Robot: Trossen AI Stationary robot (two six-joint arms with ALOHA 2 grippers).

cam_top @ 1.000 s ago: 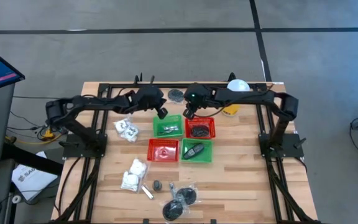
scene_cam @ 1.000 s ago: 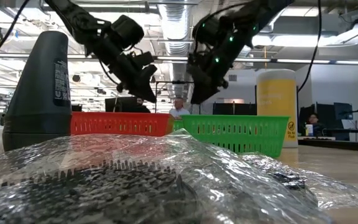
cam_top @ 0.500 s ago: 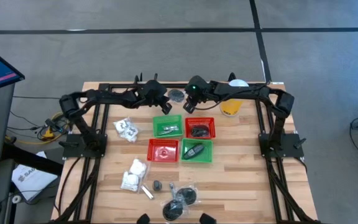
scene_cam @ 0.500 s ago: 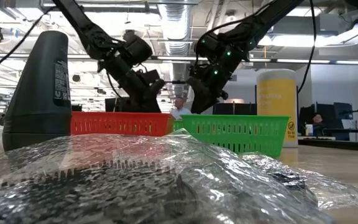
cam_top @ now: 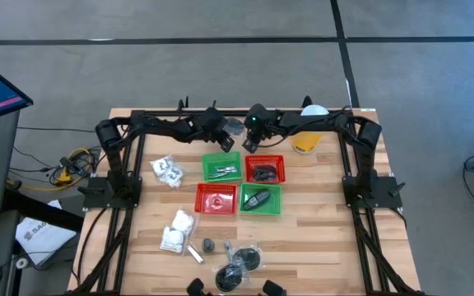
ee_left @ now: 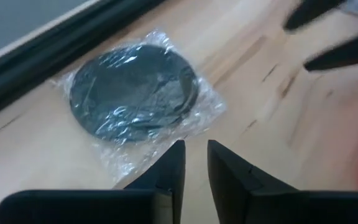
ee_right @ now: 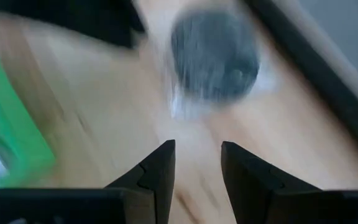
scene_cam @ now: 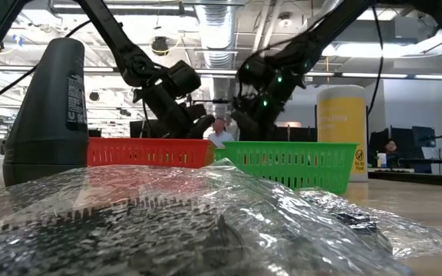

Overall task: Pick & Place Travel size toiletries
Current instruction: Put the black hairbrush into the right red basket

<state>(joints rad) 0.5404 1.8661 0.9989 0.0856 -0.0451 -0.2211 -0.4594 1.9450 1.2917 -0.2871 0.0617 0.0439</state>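
A dark grey round disc in clear wrap [cam_top: 234, 125] lies flat on the wood at the table's far edge [ee_left: 132, 87] [ee_right: 213, 56]. My left gripper [cam_top: 224, 143] [ee_left: 194, 155] hovers just on the near-left side of it, its fingers a narrow gap apart with nothing between them. My right gripper [cam_top: 252, 143] [ee_right: 194, 155] hovers on the disc's near-right side, open and empty. More toiletries lie elsewhere: white packets [cam_top: 169, 170] [cam_top: 177, 230] on the left, and wrapped discs [cam_top: 241, 267] near the front edge.
Four mesh baskets stand mid-table just in front of the grippers: green [cam_top: 222, 167], red [cam_top: 265, 169], red [cam_top: 216, 198] and green [cam_top: 260, 200]. A yellow cup with a white lid [cam_top: 309, 131] stands at the far right. The black frame rail [ee_left: 55, 50] runs behind the disc.
Both grippers have sunk toward the table and moved toward its far edge, closing in on the wrapped disc from either side. The disc and the other items have not moved.
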